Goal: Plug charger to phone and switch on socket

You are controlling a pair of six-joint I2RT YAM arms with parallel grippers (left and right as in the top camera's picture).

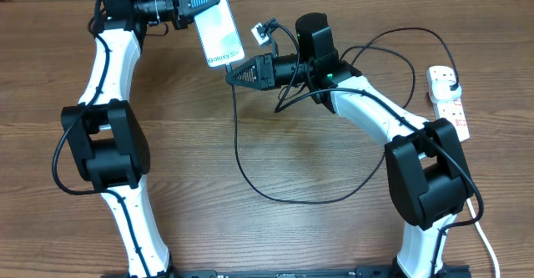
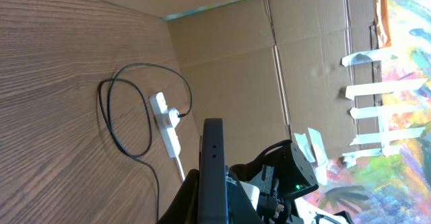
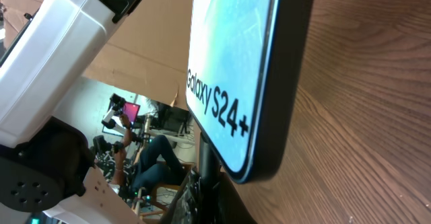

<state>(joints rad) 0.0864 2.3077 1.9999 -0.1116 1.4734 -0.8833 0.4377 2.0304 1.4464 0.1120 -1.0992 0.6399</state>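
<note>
Phone [image 1: 217, 29] in left pincer [image 1: 210, 0] — charger [image 1: 250, 174] in right pincer [image 1: 233, 73], just beside.

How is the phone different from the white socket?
The phone is held up off the table by the left gripper, but the socket lies flat on it. The phone has a blue screen with writing, while the socket is white with red switches. The socket has the charger plugged in; I can't tell if the phone does. Both are long rectangles.
</note>
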